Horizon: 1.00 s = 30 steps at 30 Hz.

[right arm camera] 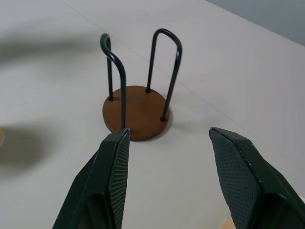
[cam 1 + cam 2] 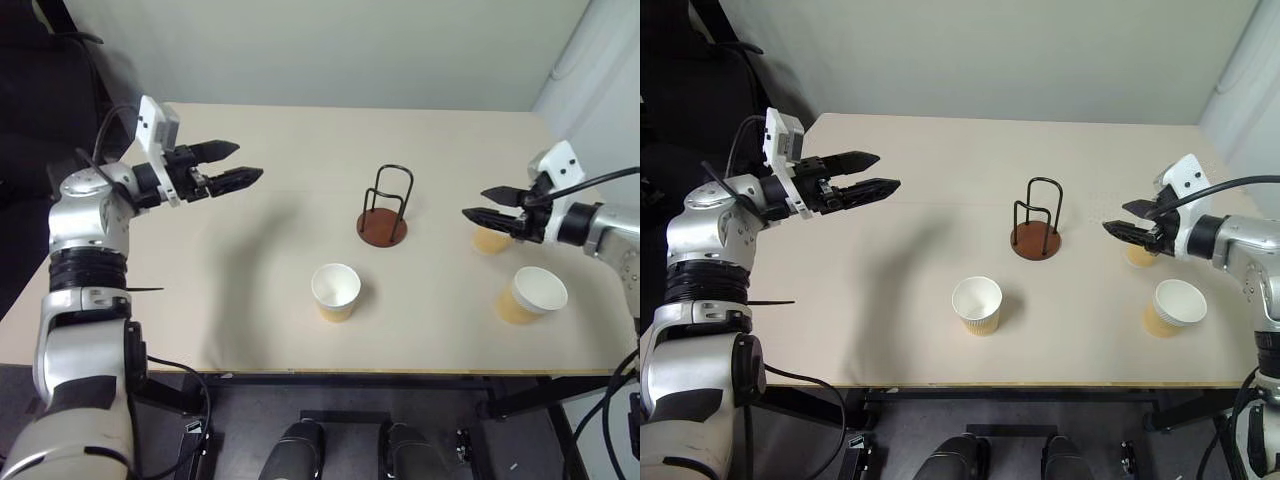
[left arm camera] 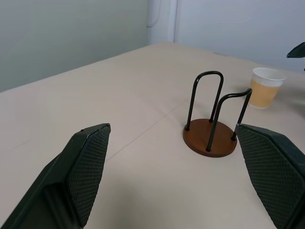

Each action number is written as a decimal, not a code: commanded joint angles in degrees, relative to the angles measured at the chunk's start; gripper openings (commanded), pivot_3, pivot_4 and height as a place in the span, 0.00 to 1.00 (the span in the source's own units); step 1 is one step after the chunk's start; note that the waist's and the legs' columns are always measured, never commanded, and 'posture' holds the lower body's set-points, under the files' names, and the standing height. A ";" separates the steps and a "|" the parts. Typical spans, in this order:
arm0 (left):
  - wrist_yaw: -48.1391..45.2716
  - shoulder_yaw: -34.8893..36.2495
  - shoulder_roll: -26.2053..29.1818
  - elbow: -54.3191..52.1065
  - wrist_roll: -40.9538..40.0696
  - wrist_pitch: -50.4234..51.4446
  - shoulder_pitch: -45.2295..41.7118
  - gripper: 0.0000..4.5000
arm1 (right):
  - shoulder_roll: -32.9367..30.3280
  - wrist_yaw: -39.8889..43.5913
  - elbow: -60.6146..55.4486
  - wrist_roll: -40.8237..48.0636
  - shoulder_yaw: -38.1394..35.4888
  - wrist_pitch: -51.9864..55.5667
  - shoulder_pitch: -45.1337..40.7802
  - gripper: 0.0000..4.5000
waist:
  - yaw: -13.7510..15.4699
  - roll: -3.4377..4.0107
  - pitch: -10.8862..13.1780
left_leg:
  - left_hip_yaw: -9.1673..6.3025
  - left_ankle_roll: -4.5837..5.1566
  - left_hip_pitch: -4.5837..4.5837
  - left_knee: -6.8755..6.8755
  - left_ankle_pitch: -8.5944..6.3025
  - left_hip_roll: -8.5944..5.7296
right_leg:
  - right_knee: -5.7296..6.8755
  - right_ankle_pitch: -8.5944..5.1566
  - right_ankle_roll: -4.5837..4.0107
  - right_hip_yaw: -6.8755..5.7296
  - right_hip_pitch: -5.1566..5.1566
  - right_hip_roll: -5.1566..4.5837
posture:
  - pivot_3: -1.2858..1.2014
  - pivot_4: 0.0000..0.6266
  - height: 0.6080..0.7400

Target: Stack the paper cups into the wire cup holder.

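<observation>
Your pale beige rectangular table (image 2: 260, 290) fills the middle of the head views, and the small wire cup holder with its round reddish-brown disc base and thin black wire loops (image 2: 384, 212) stands upright just right of the frame's centre, with nothing inside it. You have three small tapered tan paper cups with white rims, all upright and apart from each other: the centre cup (image 2: 335, 291) sits low in the frame, below and left of the holder; the lower right cup (image 2: 530, 294) sits toward the right edge at about the same height in the frame; the far right cup (image 2: 1139, 254) is right of the holder and partly hidden behind your right arm's fingers. Your left gripper (image 2: 238, 165) hangs over the table in the upper left of the frame, its two black fingers set apart and holding nothing, aimed toward the holder, which stands between those fingers in the left wrist view. Your right gripper (image 2: 475, 203) is at the right of the frame, beside the holder and above the far right cup, its fingers also parted and empty; in the right wrist view the holder shows beyond them
</observation>
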 commanded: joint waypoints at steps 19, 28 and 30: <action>-4.75 -1.72 -4.67 6.55 2.36 -3.91 -9.49 1.00 | -2.45 -1.30 -5.87 0.97 -4.82 0.66 1.66 0.58 | -0.03 0.00 0.00 | 0.00 -0.01 -0.01 -0.03 0.00 -0.01 | -0.03 0.00 0.00 0.00 0.00 -0.03 | 0.52 0.24 1.00; -10.32 -4.06 -6.13 11.92 4.32 -6.50 -13.92 1.00 | -1.26 -0.42 -2.42 -0.46 -0.61 -0.13 -5.26 0.58 | -0.20 0.00 0.00 | 0.01 0.02 0.00 -0.04 0.03 0.00 | -0.01 0.02 0.03 0.03 -0.02 -0.02 | 0.52 0.24 1.00; -11.03 -4.15 -5.53 13.54 5.16 -7.77 -14.20 1.00 | 0.60 -0.78 -1.58 -1.02 1.59 -0.03 -7.44 0.58 | -0.32 0.00 0.00 | 0.01 0.04 0.02 -0.04 0.03 0.00 | -0.02 0.02 0.04 0.04 -0.01 -0.02 | 0.52 0.24 1.00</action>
